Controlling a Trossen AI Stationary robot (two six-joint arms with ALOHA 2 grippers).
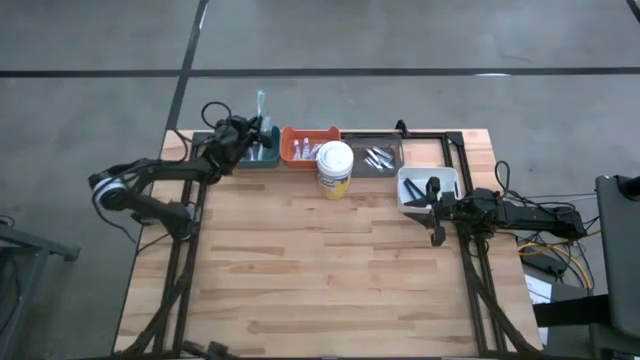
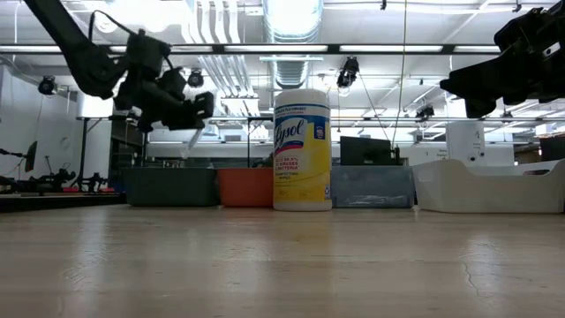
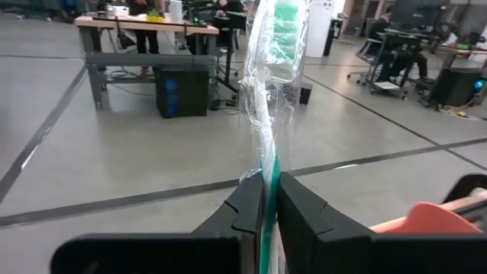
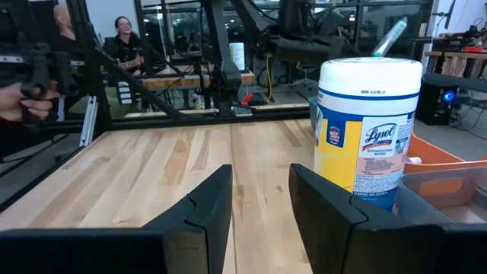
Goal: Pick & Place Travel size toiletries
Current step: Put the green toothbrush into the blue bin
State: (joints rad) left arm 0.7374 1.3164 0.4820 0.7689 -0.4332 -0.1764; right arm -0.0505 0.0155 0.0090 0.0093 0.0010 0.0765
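My left gripper [image 1: 247,133] hangs over the teal bin [image 1: 262,158] at the table's far left, shut on a teal toothbrush [image 3: 268,114] in a clear wrapper. Its brush head [image 1: 262,100] sticks out past the fingers toward the far edge. In the low view the gripper [image 2: 190,108] is well above the bin [image 2: 170,187]. More toiletries lie in the teal bin, in the orange bin [image 1: 308,146] and in the grey bin [image 1: 376,156]. My right gripper [image 4: 260,192] waits open at the right, beside the white bin [image 1: 428,186], with nothing between its fingers. My left gripper pinches the wrapped toothbrush's handle [image 3: 268,173] between its two fingers, which lie across it. The toothbrush is lifted clear and tilted. Its brush head [image 3: 285,30] rises beyond the fingertips and its lower end [image 2: 192,140] hangs below them.
A yellow and white wipes canister [image 1: 335,168] stands upright just in front of the orange and grey bins. The four bins line the far edge inside a dark frame [image 1: 190,230]. The wooden tabletop [image 1: 330,270] stretches toward the near edge. People sit in the room beyond.
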